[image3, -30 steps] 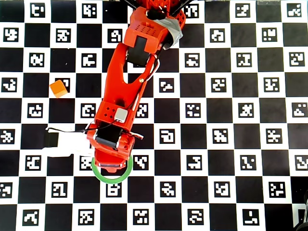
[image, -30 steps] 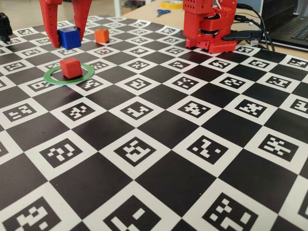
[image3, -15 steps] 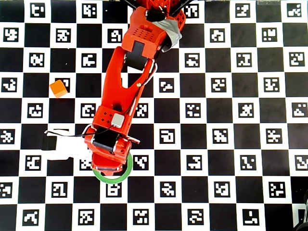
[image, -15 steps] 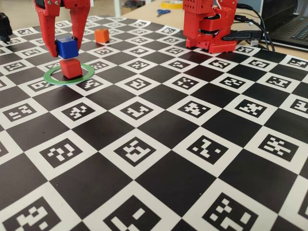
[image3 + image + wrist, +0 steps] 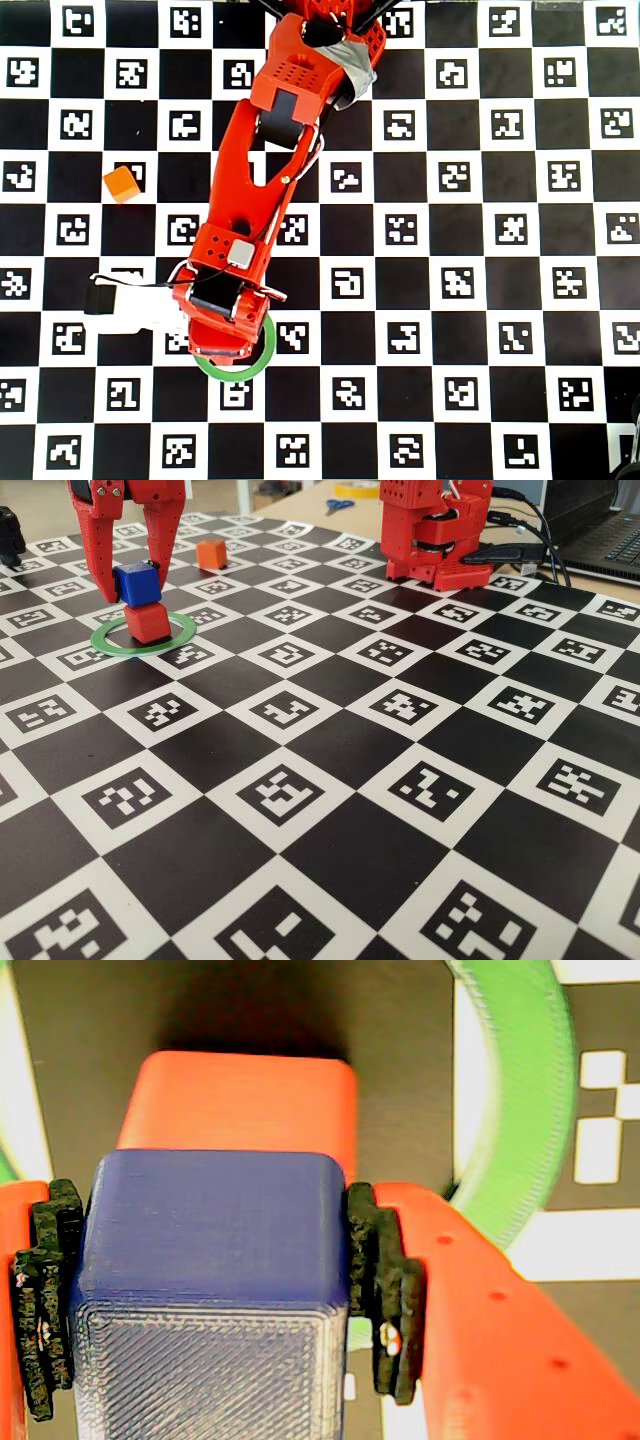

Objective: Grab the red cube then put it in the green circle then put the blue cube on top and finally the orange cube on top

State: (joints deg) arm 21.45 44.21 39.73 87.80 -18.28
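A checkerboard mat of black squares and white squares printed with coded markers covers the counter [image 5: 330,780]; in the fixed view a laptop [image 5: 600,530] and a pair of scissors [image 5: 339,505] lie at the far edge beyond it.

The green circle [image 5: 108,643] lies flat on the mat at the far left of the fixed view. Inside it stands the red cube [image 5: 148,623], its base on the mat within the ring. The blue cube [image 5: 137,583] sits on top of the red cube, slightly offset toward the left.

The claw [image 5: 130,588] reaches down from above and is clenched on the blue cube: in the wrist view its black pads [image 5: 385,1280] press against both side faces of the blue cube [image 5: 210,1280], with the red cube [image 5: 240,1100] directly beneath and an arc of the green circle [image 5: 520,1110] curving at the right.

The orange cube [image 5: 210,553] rests alone on the mat, farther back and to the right of the ring, well apart from the stack. In the overhead view the arm [image 5: 270,190] hides both stacked cubes, leaving only the near arc of the green circle [image 5: 235,372] showing, with the orange cube [image 5: 121,184] off to the left.
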